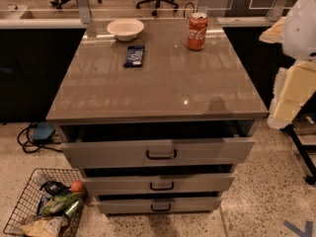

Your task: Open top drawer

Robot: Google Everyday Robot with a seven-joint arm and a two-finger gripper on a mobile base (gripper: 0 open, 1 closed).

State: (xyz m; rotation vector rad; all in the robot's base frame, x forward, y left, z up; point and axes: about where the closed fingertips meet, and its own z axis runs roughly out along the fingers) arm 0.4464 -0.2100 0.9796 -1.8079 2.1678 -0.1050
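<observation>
Camera view is showing the top drawer sitting pulled partway out, gripper hanging by the right edge, can't tell if it's open or closed.

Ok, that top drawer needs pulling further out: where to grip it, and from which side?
Grip the top drawer by its black handle, centred on the front panel, coming straight from the front. The bar lies level and stands off the panel, so a central pull should stay even. The hand is at the right edge, clear of the drawer.
</observation>
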